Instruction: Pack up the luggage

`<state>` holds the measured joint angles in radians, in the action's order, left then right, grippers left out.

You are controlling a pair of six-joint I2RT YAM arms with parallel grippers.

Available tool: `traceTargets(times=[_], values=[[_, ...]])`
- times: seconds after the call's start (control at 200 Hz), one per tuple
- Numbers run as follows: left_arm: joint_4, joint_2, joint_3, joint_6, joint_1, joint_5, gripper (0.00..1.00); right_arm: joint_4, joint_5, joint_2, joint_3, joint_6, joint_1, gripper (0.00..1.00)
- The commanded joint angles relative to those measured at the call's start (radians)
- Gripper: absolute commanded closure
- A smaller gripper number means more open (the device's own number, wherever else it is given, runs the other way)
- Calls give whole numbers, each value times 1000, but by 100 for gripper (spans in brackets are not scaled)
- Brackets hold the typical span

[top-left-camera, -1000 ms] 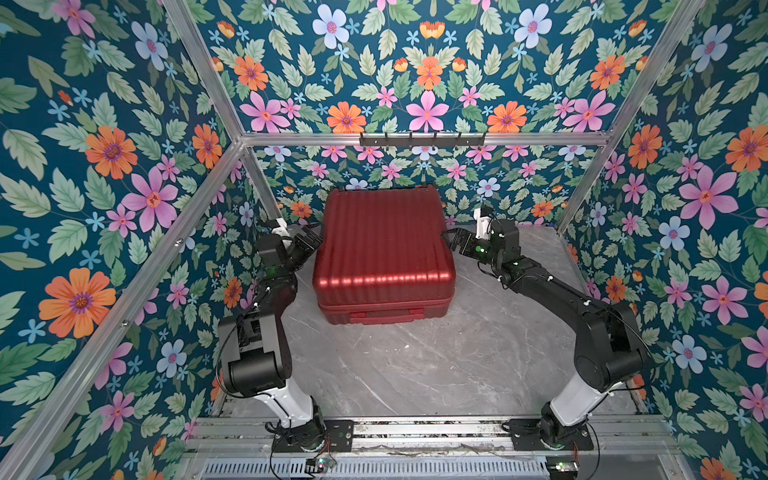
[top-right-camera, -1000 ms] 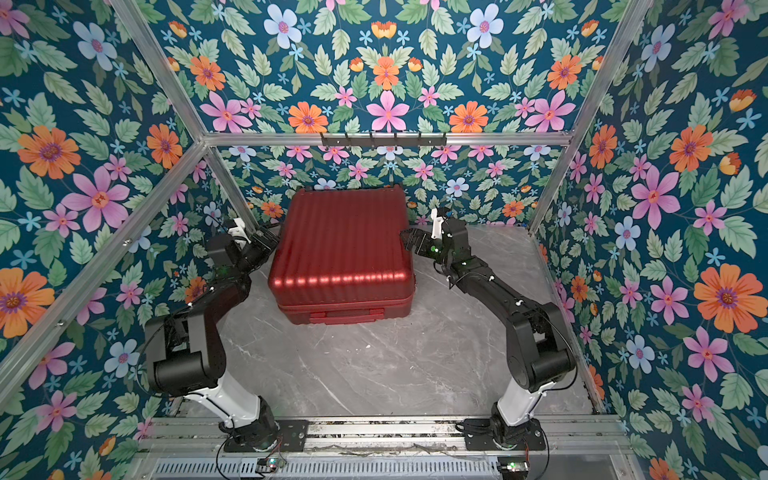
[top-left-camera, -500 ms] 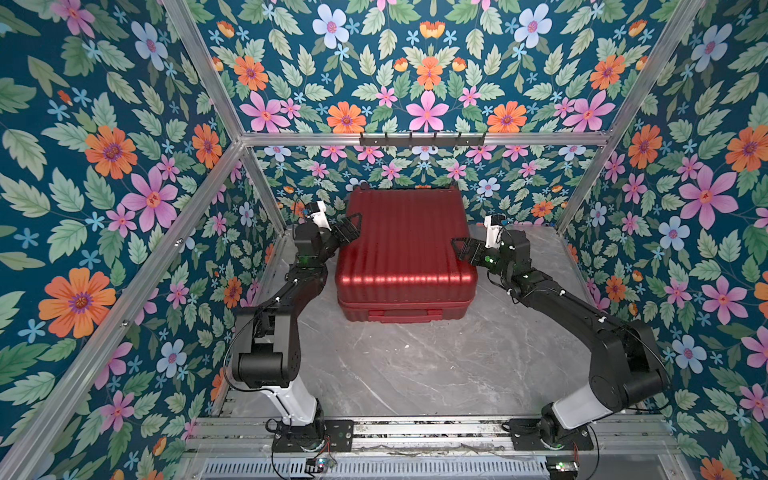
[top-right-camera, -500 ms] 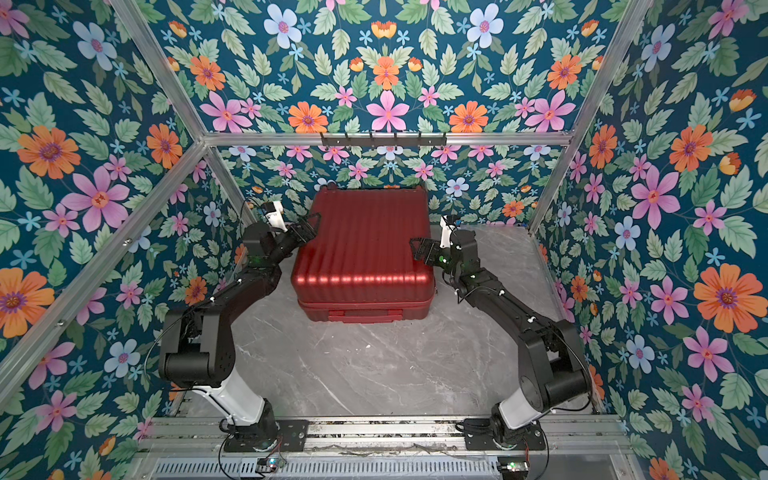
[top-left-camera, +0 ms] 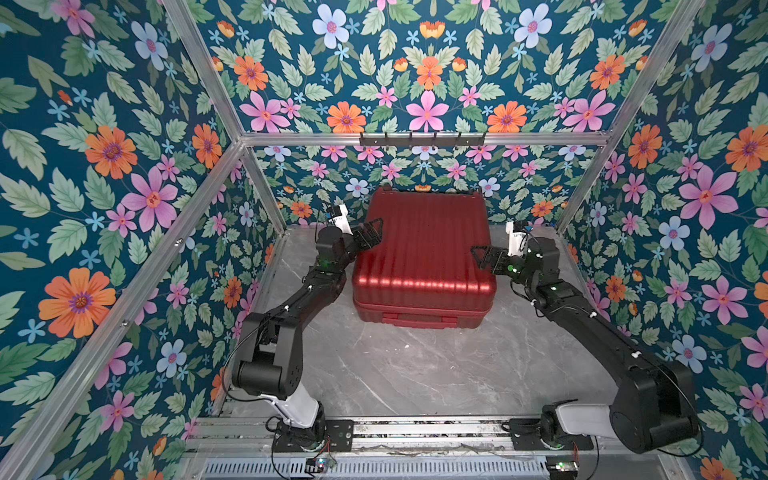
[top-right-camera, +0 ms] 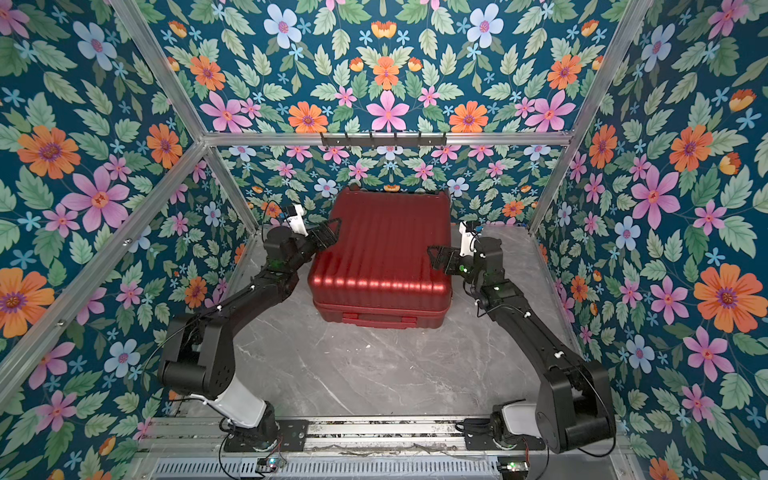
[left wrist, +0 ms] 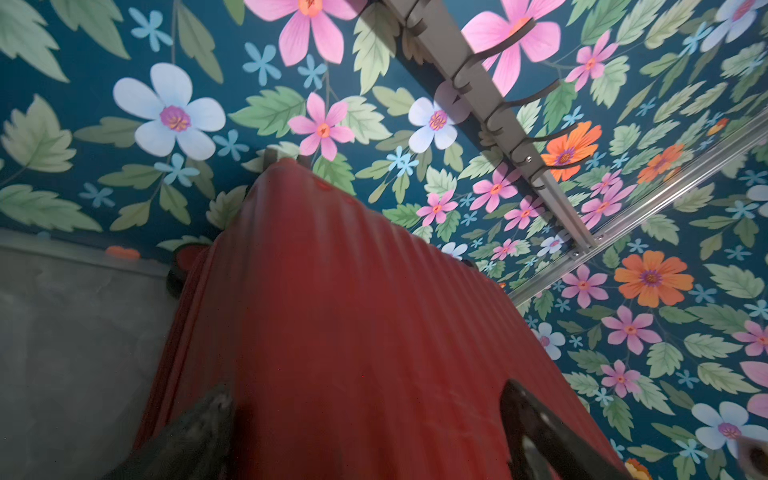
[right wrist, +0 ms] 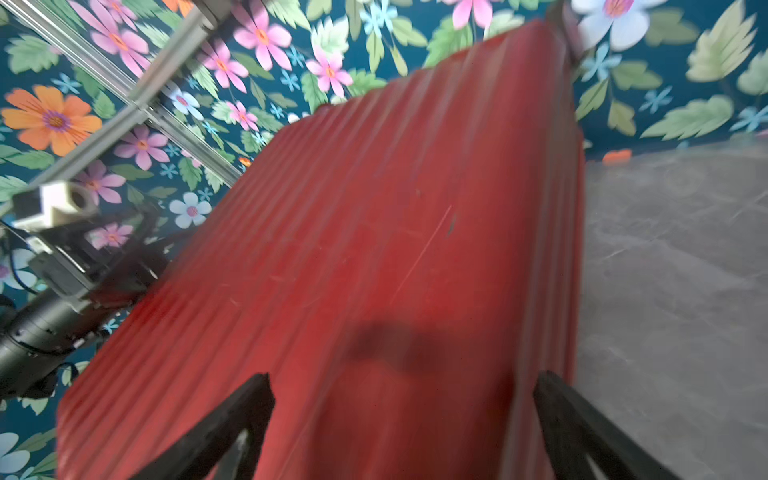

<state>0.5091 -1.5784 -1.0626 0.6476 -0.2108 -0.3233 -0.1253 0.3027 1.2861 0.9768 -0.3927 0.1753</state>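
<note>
The left end effector (top-left-camera: 370,235) sits at the left edge of the luggage (top-left-camera: 424,257), about halfway along it, jaws spread wide and holding nothing. In the left wrist view, the left end effector (left wrist: 368,395) has its two fingers straddling the ribbed red shell (left wrist: 353,311), one over the top and one toward the left side. Whether either finger touches the shell I cannot tell.

The luggage is closed and lies flat on the marble desk (top-left-camera: 415,365). It is in the far middle, with its wheel end up against the flowered back wall (top-left-camera: 415,174) and its latch side facing near. No lining shows, and nothing loose to pack is in sight in either top view.

The right end effector (top-left-camera: 484,257) is just beside the right edge of the shell, about halfway along it. It is also spread wide and empty. In the right wrist view, the right end effector (right wrist: 401,380) frames that edge and casts a dark shadow on the shell (right wrist: 395,228), so it probably hovers just above it.

With the case shut and an arm on each flank, I judge this to be the closing stage, with the packed case being set in place. The shell is far too broad for either jaw to pinch. Any further shift needs both arms pressing on it together and evenly, or the case will swivel against the wall.
</note>
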Motion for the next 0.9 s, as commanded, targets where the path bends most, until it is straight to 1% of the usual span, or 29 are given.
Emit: traceTargets(times=[0.0, 0.095, 0.205, 0.28, 0.355, 0.46, 0.52, 0.56, 0.66, 0.715, 0.76, 0.79, 0.805, 0.835, 0.855, 0.895], values=[[-176, 102, 6, -83, 44, 143, 0, 17, -17, -73, 11, 35, -58, 1], [-234, 197, 22, -158, 68, 294, 0, 52, -81, -137, 12, 76, -106, 1], [-233, 282, 95, -274, 68, 465, 0, 102, -265, -176, -17, 176, -111, 1], [-169, 335, 196, -348, 68, 579, 0, 87, -384, -196, -78, 236, -112, 1], [-64, 385, 325, -435, 68, 661, 0, -13, -476, -222, -190, 290, -112, 1], [158, 425, 519, -528, 68, 722, 0, -159, -575, -238, -346, 359, -112, 1], [219, 414, 583, -544, 69, 781, 0, -209, -629, -228, -408, 374, -111, 1], [258, 391, 616, -555, 70, 789, 0, -246, -651, -215, -444, 386, -112, 1], [347, 307, 667, -562, 70, 800, 0, -336, -681, -162, -520, 390, -114, 1], [392, 260, 687, -551, 70, 825, 0, -361, -680, -134, -550, 381, -114, 1], [447, 220, 708, -555, 70, 835, 0, -417, -672, -107, -579, 380, -115, 1], [490, 204, 707, -573, 73, 860, 1, -398, -668, -92, -579, 381, -114, 1], [469, 205, 697, -564, 73, 862, 1, -387, -667, -84, -577, 376, -115, 1], [441, 206, 688, -558, 75, 857, 1, -420, -674, -63, -589, 373, -116, 1], [457, 197, 688, -566, 77, 850, 1, -453, -675, -46, -603, 373, -117, 1], [543, 171, 696, -602, 77, 831, 1, -521, -672, -19, -633, 365, -116, 1]])
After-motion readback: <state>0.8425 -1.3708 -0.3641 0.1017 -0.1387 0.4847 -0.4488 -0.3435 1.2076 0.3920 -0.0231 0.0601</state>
